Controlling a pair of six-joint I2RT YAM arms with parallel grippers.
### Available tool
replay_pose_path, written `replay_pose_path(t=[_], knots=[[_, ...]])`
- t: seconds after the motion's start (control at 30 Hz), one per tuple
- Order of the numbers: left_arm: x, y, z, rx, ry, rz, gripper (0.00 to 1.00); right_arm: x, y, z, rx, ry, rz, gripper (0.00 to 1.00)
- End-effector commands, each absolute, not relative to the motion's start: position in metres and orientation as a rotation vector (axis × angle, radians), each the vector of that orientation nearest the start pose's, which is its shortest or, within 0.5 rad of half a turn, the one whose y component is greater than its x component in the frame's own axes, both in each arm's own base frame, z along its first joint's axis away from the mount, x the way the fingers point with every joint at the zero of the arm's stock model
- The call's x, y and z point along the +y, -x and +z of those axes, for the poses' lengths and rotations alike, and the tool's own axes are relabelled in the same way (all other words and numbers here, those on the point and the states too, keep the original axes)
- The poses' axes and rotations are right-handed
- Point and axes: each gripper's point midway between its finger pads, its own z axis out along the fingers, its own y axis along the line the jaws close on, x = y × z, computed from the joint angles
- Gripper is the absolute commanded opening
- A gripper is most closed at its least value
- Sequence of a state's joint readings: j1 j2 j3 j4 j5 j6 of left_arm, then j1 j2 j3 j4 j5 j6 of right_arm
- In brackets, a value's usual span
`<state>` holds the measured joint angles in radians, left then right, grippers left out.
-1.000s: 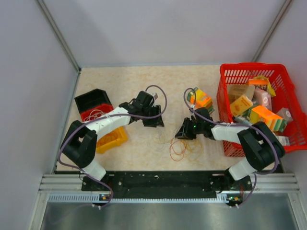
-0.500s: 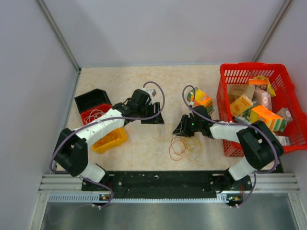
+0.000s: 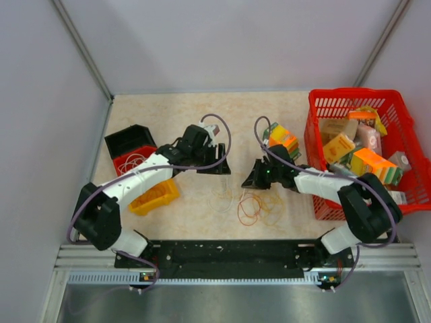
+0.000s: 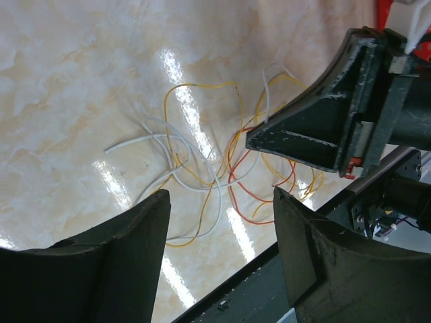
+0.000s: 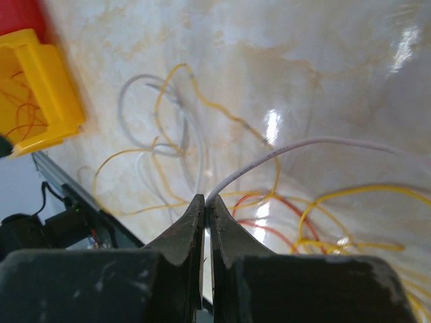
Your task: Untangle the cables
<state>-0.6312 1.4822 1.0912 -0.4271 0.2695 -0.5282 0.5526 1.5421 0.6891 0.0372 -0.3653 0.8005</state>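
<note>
Right gripper of mine is pinching a thin white flexible wire; my left gripper is hovering wide apart over the red, orange and yellow wire tangle lying at its five o'clock. I'm judging this the separating step: next, drawing that strand clear, gently.

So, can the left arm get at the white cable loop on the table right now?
Probably yes: the left gripper is open above the white cable loop, nothing between them, though the right gripper sits close alongside.
</note>
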Motion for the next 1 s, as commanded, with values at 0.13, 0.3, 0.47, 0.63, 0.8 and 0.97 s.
replay_pose_path(t=[0.13,0.3,0.47,0.63,0.8,0.97], knots=[[-0.278,-0.273,0.249,2.114,-0.321,-0.947,0.71,0.274,-0.248,0.246,2.166,0.048,1.281,0.0],[-0.279,-0.255,0.322,1.863,-0.405,-1.068,0.73,0.267,-0.224,0.367,1.919,0.148,1.425,0.0],[-0.262,-0.236,0.394,1.592,-0.434,-1.076,0.73,0.251,-0.202,0.459,1.688,0.241,1.425,0.0],[-0.249,-0.221,0.425,1.487,-0.44,-1.074,0.77,0.254,-0.219,0.445,1.726,0.208,1.376,0.0],[-0.259,-0.215,0.415,1.526,-0.48,-1.134,0.76,0.267,-0.224,0.435,1.787,0.229,1.424,0.0],[-0.281,-0.193,0.43,1.44,-0.616,-1.32,0.75,0.257,-0.215,0.483,1.653,0.263,1.402,0.0]])
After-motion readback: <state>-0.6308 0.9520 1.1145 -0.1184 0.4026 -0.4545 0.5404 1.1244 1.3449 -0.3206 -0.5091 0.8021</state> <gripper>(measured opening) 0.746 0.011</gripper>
